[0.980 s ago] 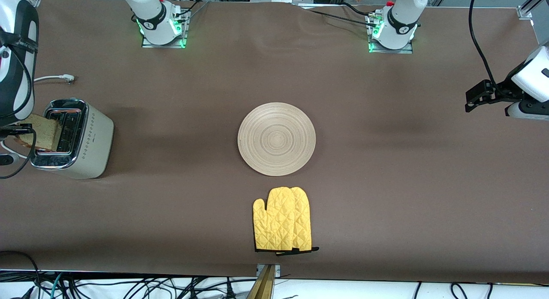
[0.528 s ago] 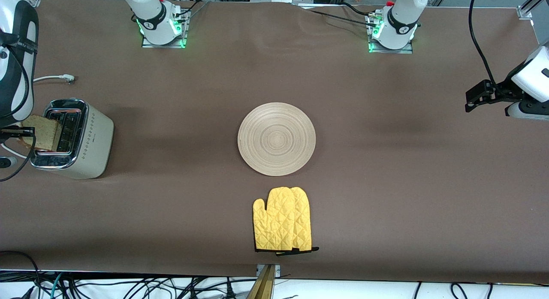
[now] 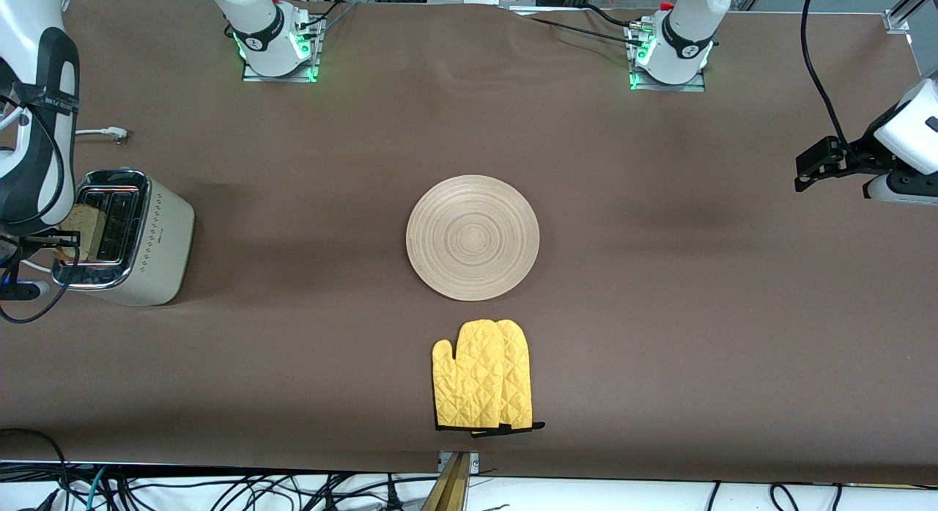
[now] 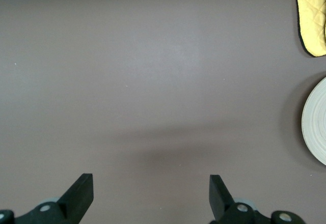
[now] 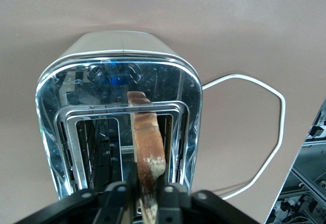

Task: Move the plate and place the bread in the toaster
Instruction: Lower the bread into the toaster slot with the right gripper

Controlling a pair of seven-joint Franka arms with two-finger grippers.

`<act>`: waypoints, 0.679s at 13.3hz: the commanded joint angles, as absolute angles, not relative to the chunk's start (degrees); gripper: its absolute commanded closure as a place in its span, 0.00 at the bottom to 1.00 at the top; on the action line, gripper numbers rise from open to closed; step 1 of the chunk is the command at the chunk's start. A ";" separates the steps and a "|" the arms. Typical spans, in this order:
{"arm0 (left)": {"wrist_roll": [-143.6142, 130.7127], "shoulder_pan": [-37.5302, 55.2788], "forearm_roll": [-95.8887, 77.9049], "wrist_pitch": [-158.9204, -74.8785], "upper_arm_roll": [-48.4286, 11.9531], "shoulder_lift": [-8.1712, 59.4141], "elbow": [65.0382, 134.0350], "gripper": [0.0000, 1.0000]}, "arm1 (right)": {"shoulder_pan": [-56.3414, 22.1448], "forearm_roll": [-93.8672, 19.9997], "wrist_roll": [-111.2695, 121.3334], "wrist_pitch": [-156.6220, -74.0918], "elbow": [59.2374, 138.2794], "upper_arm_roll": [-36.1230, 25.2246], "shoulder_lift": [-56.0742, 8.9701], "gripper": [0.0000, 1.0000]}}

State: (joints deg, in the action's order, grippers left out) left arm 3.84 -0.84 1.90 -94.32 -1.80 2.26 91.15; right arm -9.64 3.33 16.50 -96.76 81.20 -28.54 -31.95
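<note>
Here the right end effector (image 5: 144,191) tips show against the bread.

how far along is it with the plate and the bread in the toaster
Nearly done: the plate lies bare mid-table beside the yellow oven mitt, no bread on it. In hand: the right gripper is shut on the bread, edge-down, partly in a slot of the toaster. Left: lowering the slice fully and letting go. The left gripper waits open over bare table at its own end.
</note>
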 commanded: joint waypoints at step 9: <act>3.43 -0.97 2.46 -93.96 -2.02 1.58 91.05 0.00 | -13.60 -7.65 17.14 -94.23 77.44 -27.42 -26.29 0.00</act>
